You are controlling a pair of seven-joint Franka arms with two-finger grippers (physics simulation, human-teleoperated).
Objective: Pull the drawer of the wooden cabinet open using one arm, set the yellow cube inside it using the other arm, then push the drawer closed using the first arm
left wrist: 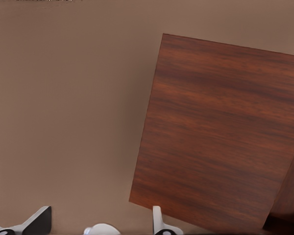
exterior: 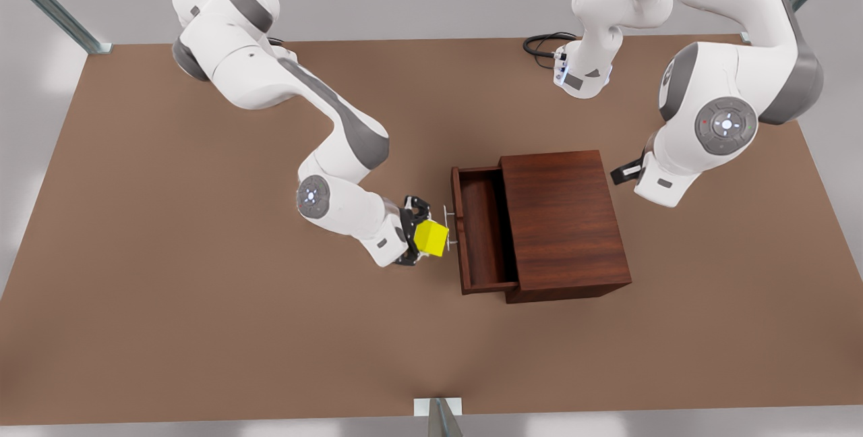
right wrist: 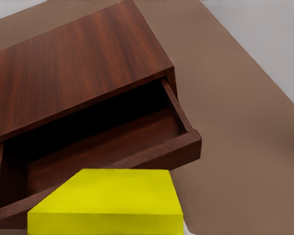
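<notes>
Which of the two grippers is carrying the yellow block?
The right gripper, on the front view's left, by the open drawer: the cube sits between its fingers. The left gripper waits empty beside the cabinet.

Bright yellow cube point(exterior: 431, 238), reddish-brown wood-grain cabinet point(exterior: 563, 221), brown table point(exterior: 202, 288)

A flat brown surface point(exterior: 202, 302) carries the scene. A dark reddish-brown wooden cabinet point(exterior: 563, 218) stands directly on it, a little toward the edge at the front view's right and roughly midway between the far and near edges. Its drawer point(exterior: 480, 228) is pulled out toward the front view's left, over the brown top. A black cable point(exterior: 543, 42) lies coiled near the far edge, beside an arm's white base point(exterior: 583, 73) mounted there.
</notes>
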